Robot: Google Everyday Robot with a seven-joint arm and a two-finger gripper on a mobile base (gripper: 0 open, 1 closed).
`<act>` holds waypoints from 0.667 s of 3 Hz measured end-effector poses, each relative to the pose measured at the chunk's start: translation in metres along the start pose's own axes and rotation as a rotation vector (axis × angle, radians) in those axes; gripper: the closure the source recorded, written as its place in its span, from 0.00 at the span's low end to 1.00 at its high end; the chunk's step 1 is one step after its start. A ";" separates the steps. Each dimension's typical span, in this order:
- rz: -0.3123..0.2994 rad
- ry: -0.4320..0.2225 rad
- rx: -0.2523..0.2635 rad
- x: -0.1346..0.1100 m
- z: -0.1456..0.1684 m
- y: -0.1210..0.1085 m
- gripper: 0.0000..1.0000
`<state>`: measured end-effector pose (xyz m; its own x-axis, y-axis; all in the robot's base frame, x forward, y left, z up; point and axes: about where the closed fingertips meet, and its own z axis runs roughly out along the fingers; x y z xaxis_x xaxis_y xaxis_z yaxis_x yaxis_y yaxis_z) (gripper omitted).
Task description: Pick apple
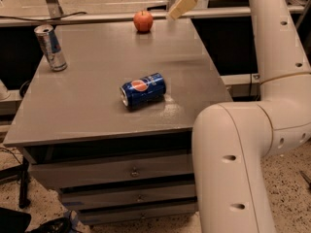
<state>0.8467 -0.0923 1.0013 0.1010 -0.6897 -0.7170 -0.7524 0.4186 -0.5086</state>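
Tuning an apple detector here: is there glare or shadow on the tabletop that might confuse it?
Camera view: a pale sheen marks the table right of the lying blue can; the apple, evenly lit, throws only a faint dark patch toward the camera; the pincer hangs pale and bright just right of the apple.

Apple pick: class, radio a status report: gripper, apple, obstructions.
Cream two-finger gripper raised beside small round red-orange apple, apart. Apple at far edge of grey table. Nothing between; blue soda can lies mid-table.

arm (272,76): extended forward | claw (181,6): raised far ahead, angled down-left
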 end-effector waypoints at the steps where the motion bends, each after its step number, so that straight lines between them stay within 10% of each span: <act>1: -0.026 0.134 -0.068 -0.004 0.019 0.024 0.00; 2: -0.026 0.134 -0.068 -0.004 0.019 0.024 0.00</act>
<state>0.8405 -0.0681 0.9834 0.0365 -0.7742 -0.6319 -0.7936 0.3619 -0.4892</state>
